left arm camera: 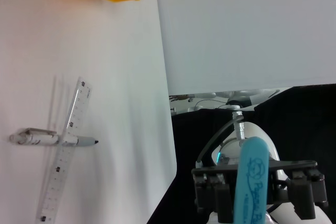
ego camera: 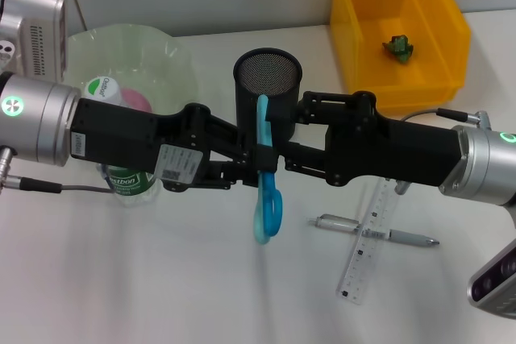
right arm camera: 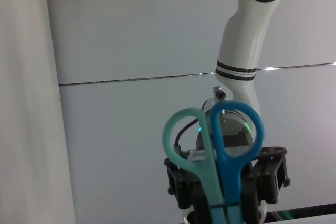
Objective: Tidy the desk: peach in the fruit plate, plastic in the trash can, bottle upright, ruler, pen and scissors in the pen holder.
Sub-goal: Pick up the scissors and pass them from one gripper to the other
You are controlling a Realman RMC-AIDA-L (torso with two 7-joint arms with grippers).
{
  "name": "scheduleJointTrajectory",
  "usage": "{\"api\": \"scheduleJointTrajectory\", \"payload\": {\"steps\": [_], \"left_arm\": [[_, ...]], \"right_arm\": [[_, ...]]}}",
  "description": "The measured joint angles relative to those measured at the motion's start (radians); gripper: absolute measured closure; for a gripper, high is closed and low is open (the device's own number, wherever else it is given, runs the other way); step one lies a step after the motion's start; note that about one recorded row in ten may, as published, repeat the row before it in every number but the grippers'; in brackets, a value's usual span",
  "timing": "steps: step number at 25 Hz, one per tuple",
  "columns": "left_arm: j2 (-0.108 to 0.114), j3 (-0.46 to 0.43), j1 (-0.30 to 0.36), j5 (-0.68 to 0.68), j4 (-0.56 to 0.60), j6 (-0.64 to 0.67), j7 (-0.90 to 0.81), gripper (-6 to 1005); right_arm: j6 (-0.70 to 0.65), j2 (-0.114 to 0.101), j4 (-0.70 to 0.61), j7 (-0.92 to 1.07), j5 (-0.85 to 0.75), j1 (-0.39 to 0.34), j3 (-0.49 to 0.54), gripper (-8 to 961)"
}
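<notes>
Between the two grippers, above the middle of the desk (ego camera: 161, 279), you see the scissors (ego camera: 266, 179) held level in the air, blade cover pointing to the back, blue loop handles to the front. Your left gripper (ego camera: 246, 165) and right gripper (ego camera: 284, 159) meet from either side, and both sets of fingers are clamped on the scissors near the pivot (the left wrist view shows the right gripper's black fingers (left arm camera: 223, 203) around the light blue cover).

Just behind the scissors stands the pen holder (ego camera: 268, 86); you can make out nothing inside its mesh. The trash can (ego camera: 399, 30) at the far right holds a small crumpled green piece (ego camera: 399, 47). The fruit plate (ego camera: 133, 58) at the far left holds the peach (ego camera: 133, 101), mostly hidden.

The bottle (ego camera: 129, 179) stands just in front of the plate, its body largely covered by the left arm, so you see only the cap and part of the green label. On the desk to the right, the pen (ego camera: 379, 233) lies across the ruler (ego camera: 372, 241), touching it.
</notes>
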Motion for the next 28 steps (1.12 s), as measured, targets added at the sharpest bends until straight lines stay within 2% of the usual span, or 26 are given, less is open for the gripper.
{"api": "scheduleJointTrajectory", "payload": {"steps": [28], "left_arm": [[-0.002, -0.011, -0.01, -0.002, 0.0, 0.006, 0.008, 750]], "right_arm": [[0.014, 0.001, 0.008, 0.0, -0.004, -0.005, -0.007, 499]]}}
